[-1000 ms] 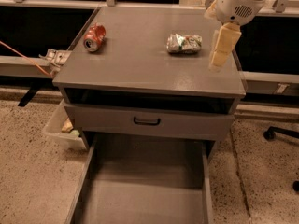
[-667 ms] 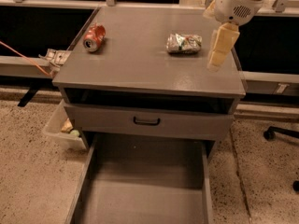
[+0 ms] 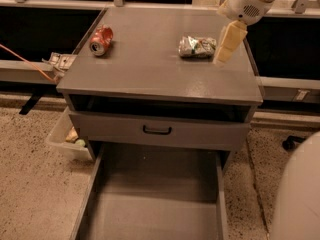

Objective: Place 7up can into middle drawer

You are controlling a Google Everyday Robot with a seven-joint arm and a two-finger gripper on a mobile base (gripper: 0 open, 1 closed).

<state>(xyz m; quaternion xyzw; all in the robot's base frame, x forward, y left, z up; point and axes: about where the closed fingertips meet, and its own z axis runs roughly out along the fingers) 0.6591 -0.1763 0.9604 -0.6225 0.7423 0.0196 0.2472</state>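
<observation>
So the cream-coloured gripper [image 3: 223,53] on the white arm hung over the right rear of the flat grey cabinet top [image 3: 150,76], just beside the right end of the small dented silver can with green and white markings, the 7up can [image 3: 197,47]. It wasn't carrying anything, and honestly I couldn't tell how far open it was. The can lay on its side, crumpled. My guess is it was near empty and very light, with thin metal that would give under a hard squeeze and slick, uneven faces. I'd take it across the middle of the body with gentle pressure. It sat not far from the top's right edge, so a clumsy nudge could skid it off. The red soda can [image 3: 101,39] was well apart on the left, no bother there. The wide shallow grey drawer tray [image 3: 150,211] stood pulled out low in front, under the shut grey drawer front with a black handle [image 3: 157,130]. Its floor had plenty of room, though the rounded white robot body [image 3: 300,194] sat close to its right wall.
</observation>
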